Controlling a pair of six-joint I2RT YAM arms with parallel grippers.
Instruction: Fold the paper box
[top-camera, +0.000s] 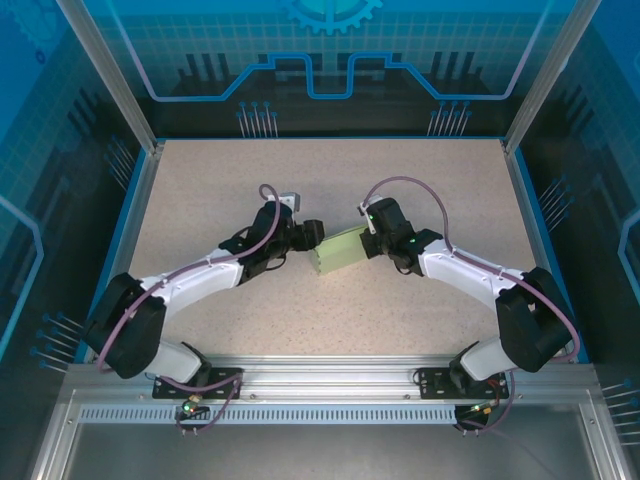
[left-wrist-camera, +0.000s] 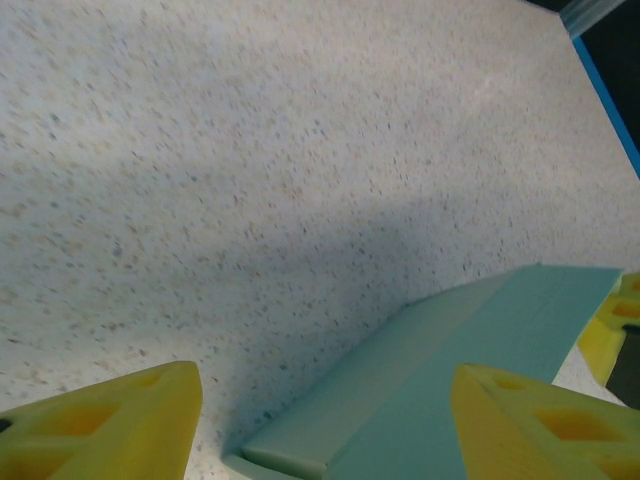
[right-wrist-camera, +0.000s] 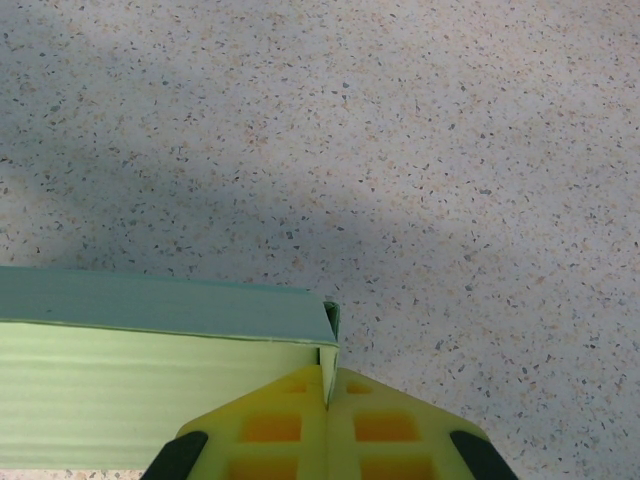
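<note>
The pale mint-green box of thin folded card (top-camera: 338, 250) should be very light and a little springy. Its walls will probably dent under a strong squeeze, so I think it is better to hold it at a crease or a flap edge. It looks already like a small rectangular block with long smooth faces. It lies in the middle of the speckled beige counter (top-camera: 420, 180), between both arms. The right arm's yellow fingers (right-wrist-camera: 300, 432) are pressed together, pinching a thin card edge at the box end. The left arm's yellow fingers (left-wrist-camera: 110, 425) are spread wide around the other end; whether they touch it, I cannot tell
</note>
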